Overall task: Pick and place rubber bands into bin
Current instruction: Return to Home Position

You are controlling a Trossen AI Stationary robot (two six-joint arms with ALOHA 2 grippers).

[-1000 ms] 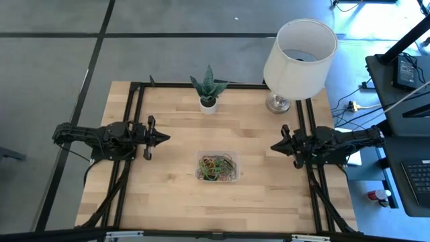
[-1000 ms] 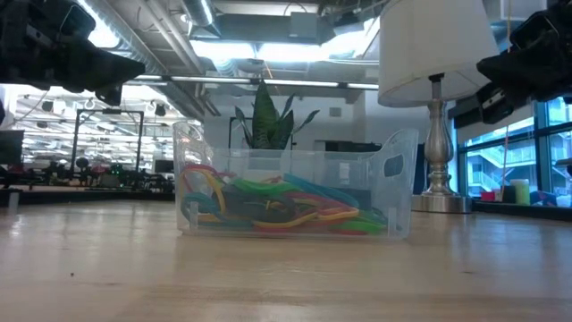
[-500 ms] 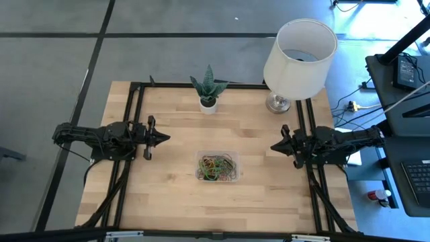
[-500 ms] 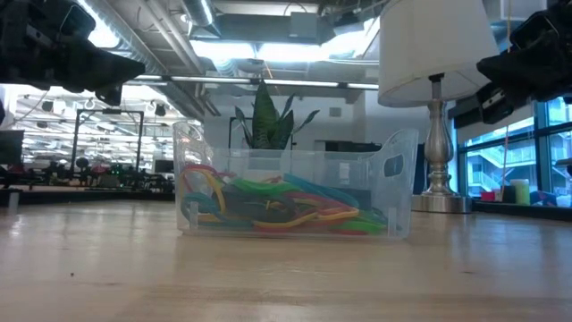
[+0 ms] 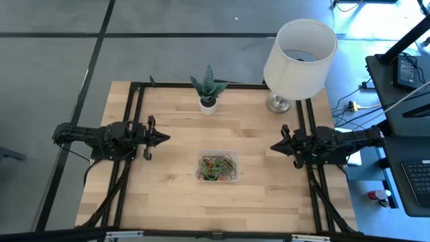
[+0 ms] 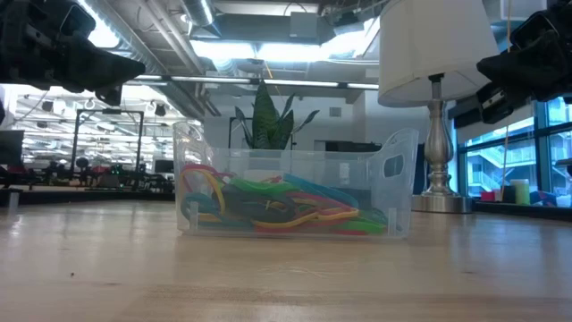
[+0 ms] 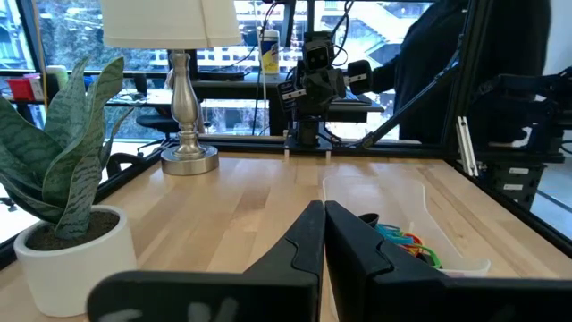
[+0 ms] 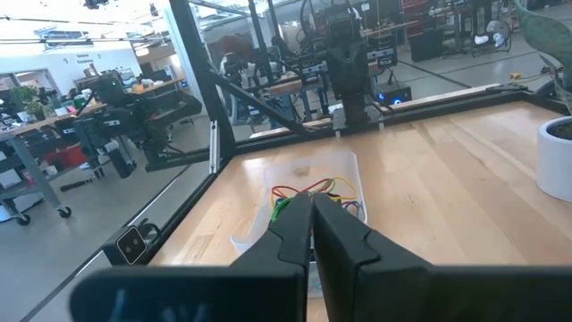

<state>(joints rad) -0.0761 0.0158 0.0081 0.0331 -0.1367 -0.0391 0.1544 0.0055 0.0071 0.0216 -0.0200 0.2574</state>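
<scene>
The bin (image 5: 218, 152) sits on the worktop (image 5: 168, 195), a little nearer the front edge than the middle. It lies between the two arms and well apart from both. The rubber bands (image 5: 218, 168) lie inside it in a loose tangle of green, red, yellow and brownish loops. Seen from table height, they form a heap through most of its depth, a little below the rim.

The left claw (image 5: 166, 138) hangs over the left part of the worktop and points toward the middle. Its two fingers are pressed together into a narrow tip with nothing between them. The right claw (image 5: 273, 146) hangs over the right part, pointing inward the same way, its fingers likewise pressed tight and empty. Both are lifted clear of the wood; the low view shows them high in its upper corners, above the bin's rim. Each wrist view looks along its own closed-up fingers, across the bin, to the other arm on the far side.

At the back edge, behind the bin, a small spiky plant (image 5: 207, 82) stands upright in a white pot (image 5: 209, 105). To its right, at the back right corner, stands a lamp (image 5: 299, 48) with a wide white shade on a metal base. Black frame rails (image 5: 138, 121) run round the worktop.
</scene>
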